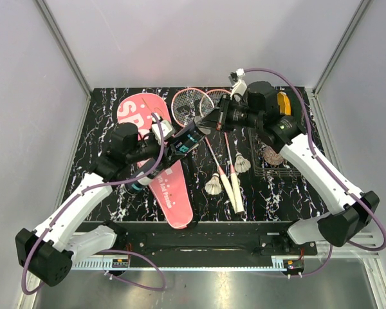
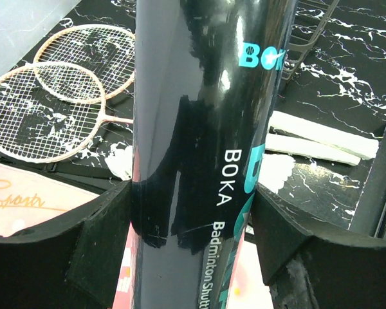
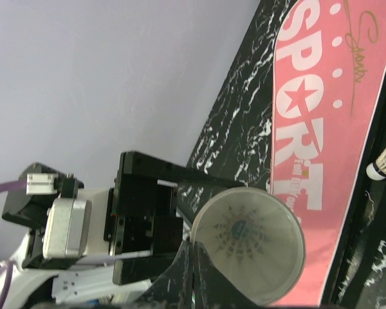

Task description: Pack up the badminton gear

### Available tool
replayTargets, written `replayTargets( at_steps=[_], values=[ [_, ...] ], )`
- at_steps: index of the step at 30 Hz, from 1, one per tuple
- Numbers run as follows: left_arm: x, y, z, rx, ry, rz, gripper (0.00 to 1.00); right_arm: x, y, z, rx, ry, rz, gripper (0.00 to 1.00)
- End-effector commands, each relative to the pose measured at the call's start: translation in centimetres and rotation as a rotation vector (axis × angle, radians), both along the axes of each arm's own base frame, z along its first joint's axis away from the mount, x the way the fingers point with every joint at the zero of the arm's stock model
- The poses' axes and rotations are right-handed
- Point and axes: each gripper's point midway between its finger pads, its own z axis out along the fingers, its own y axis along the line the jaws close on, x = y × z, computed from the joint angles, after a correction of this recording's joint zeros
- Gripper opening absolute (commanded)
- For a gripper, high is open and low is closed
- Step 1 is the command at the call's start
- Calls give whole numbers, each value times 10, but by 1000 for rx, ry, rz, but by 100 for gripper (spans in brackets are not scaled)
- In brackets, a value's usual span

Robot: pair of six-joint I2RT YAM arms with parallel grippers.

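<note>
My left gripper (image 1: 174,141) is shut on the black tube (image 2: 199,129), lettered "BOKA", and holds it slanted above the pink cover (image 1: 164,180). The tube's open mouth (image 3: 248,244) faces my right gripper (image 3: 192,248), which is shut at the rim with nothing between its fingers. One shuttlecock (image 3: 244,232) sits deep inside the tube. Two more shuttlecocks (image 1: 213,185) (image 1: 242,163) lie beside the white handles (image 1: 235,187). Both pink-framed rackets (image 1: 193,106) lie overlapped at the back of the table.
A yellow disc (image 1: 283,103) lies behind my right arm, and a pinkish cup (image 1: 273,154) sits under it on a dark wire rack (image 1: 283,170). Grey walls close in the back and sides. The black marbled table (image 1: 103,148) ends at a metal rail in front.
</note>
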Motion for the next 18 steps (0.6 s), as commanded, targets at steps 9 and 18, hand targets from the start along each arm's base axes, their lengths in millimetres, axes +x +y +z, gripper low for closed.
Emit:
replayTargets(
  at_steps=[9, 18],
  values=[
    [9, 18, -15, 54, 17, 91, 0, -9, -33, 61, 198, -104, -52, 0],
    [9, 17, -16, 58, 17, 85, 0, -12, -46, 58, 164, -136, -84, 0]
  ],
)
